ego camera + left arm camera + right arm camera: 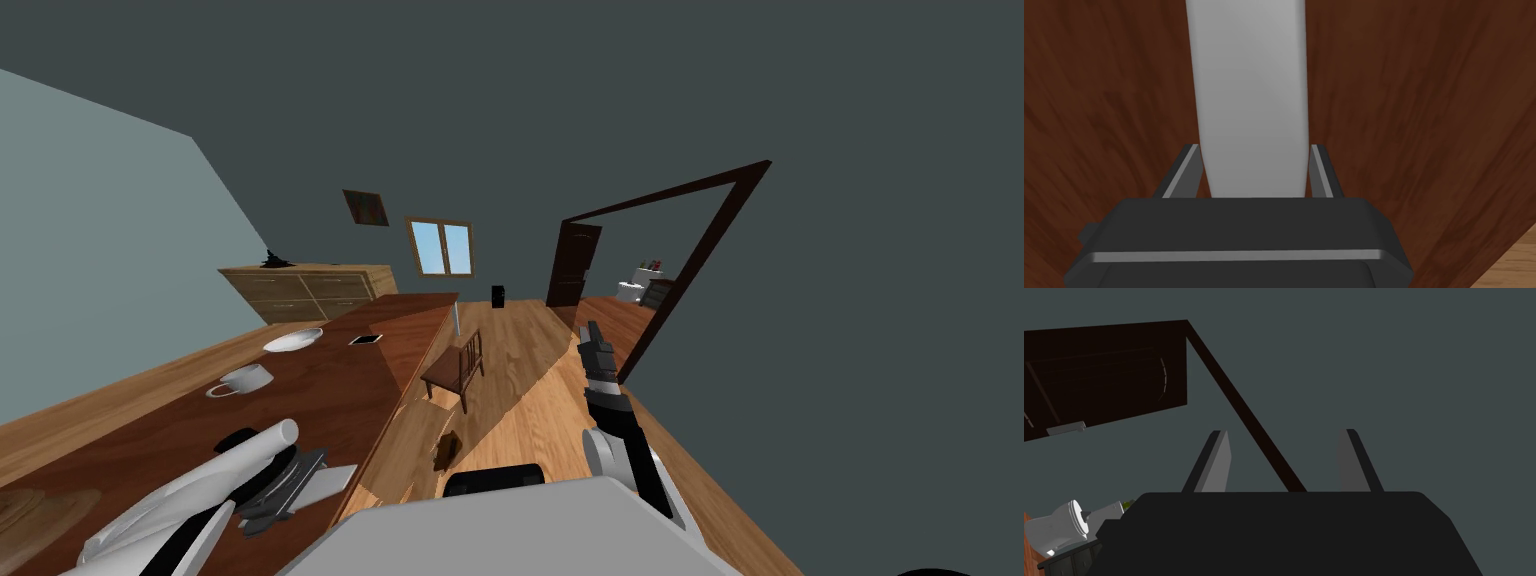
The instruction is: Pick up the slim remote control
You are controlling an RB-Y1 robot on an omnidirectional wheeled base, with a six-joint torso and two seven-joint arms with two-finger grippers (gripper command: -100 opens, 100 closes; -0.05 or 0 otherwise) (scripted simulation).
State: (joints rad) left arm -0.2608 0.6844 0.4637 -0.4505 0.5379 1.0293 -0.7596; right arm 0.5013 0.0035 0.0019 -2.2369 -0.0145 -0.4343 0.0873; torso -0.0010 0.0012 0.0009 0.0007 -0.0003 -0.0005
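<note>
The slim remote control [1249,90] is a long, plain grey slab lying flat on the dark red-brown table [1399,110]. My left gripper [1255,146] reaches straight down over its near end, and its two fingers [1185,170] sit against the slab's long sides, shut on it. From the head camera, the left gripper [297,478] is at the table's near corner with the remote control [332,481] poking out toward the table's edge. My right gripper [590,335] is raised over the floor on the right, away from the table. Its fingers [1216,460] stand open with nothing between them.
Farther along the table [330,400] are a white cup [245,379], a white plate [293,340] and a small dark flat device [366,340]. A wooden chair [458,365] stands by the table's right edge. A dresser [310,288] lines the far wall, and an open doorway [640,290] lies ahead on the right.
</note>
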